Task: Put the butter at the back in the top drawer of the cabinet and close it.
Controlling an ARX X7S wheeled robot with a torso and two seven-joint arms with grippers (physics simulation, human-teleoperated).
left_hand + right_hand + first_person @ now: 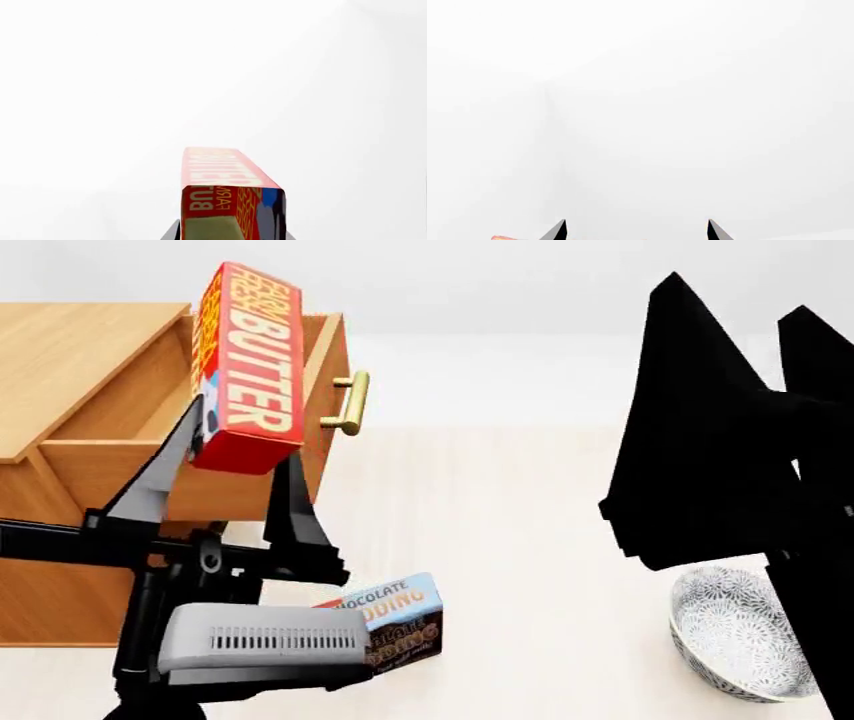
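Observation:
My left gripper (240,445) is shut on the lower end of the butter (247,370), a red box held upright in the air. It hangs just in front of the cabinet's (74,350) open top drawer (140,405), level with the drawer front and its brass handle (350,402). In the left wrist view the butter (227,190) fills the gap between the gripper's (230,236) two fingers. My right gripper (738,300) stands raised at the right, far from the cabinet. The right wrist view shows this gripper (635,226) open and holding nothing.
A blue-and-brown chocolate pudding box (398,625) lies on the pale floor below my left arm. A patterned bowl (741,635) sits at the lower right, partly behind my right arm. The lower drawers are hidden by the left arm.

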